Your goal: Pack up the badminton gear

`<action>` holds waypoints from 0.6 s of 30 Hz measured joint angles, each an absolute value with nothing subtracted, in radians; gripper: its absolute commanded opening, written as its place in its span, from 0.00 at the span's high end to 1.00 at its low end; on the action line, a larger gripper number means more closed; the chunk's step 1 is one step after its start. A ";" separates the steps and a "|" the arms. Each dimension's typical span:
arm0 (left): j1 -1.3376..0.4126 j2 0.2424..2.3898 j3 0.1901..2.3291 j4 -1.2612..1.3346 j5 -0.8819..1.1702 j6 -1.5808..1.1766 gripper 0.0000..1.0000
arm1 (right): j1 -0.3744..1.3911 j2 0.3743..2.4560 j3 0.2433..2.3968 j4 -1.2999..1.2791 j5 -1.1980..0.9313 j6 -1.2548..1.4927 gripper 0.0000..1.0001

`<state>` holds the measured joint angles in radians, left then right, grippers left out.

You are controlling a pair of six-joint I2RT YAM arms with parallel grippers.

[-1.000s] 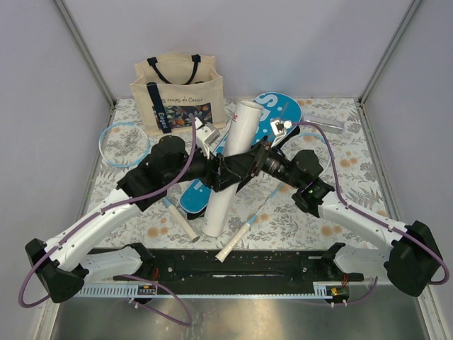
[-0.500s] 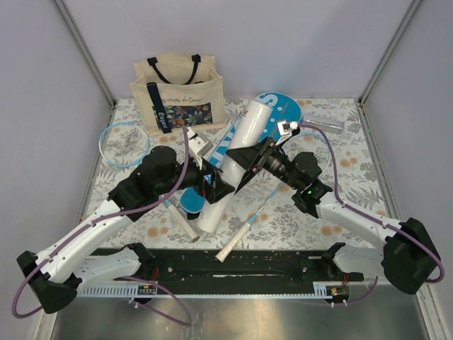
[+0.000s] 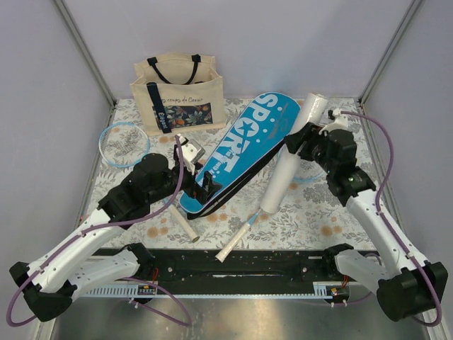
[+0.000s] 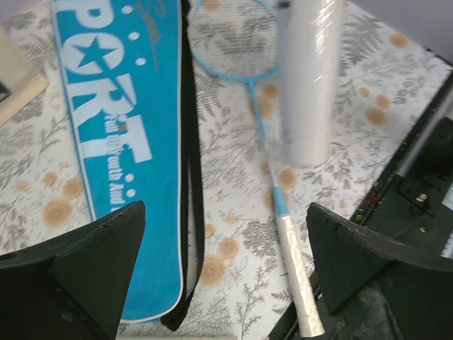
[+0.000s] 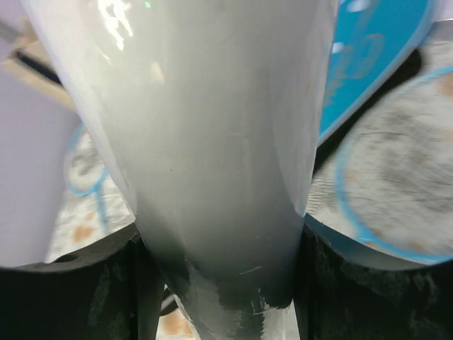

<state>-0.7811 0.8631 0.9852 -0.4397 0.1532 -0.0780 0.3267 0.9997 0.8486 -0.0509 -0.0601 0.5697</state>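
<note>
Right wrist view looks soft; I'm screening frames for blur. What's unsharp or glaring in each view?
Right wrist: the white tube fills the frame, too close to focus, with glare at its top; racket head behind smeared. Left wrist: tube blurred, blue case lettering crisp. Top external: evenly lit, sharp.

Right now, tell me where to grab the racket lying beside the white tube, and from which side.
Grip the racket at its white handle, coming straight down and closing across its width. The handle lies flat, clear of the SPORT case, and is the thickest part; the shaft is thin, and the white tube crowds the head.
</note>
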 measured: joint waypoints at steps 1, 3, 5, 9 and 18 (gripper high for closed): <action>-0.781 0.856 0.974 -0.440 0.126 -0.075 0.01 | 0.292 1.008 0.889 -0.126 -0.057 0.533 0.51; -0.781 0.843 0.950 -0.440 0.066 -0.071 0.01 | 0.212 1.035 0.967 -0.262 -0.053 0.463 0.51; -0.781 0.837 0.932 -0.440 0.024 -0.071 0.01 | 0.140 1.065 1.027 -0.361 -0.046 0.408 0.50; -0.781 0.824 0.905 -0.436 -0.035 -0.071 0.01 | 0.027 1.162 1.147 -0.558 -0.023 0.297 0.50; -0.781 0.809 0.891 -0.424 -0.109 -0.068 0.01 | -0.073 1.496 1.452 -0.916 0.150 0.096 0.44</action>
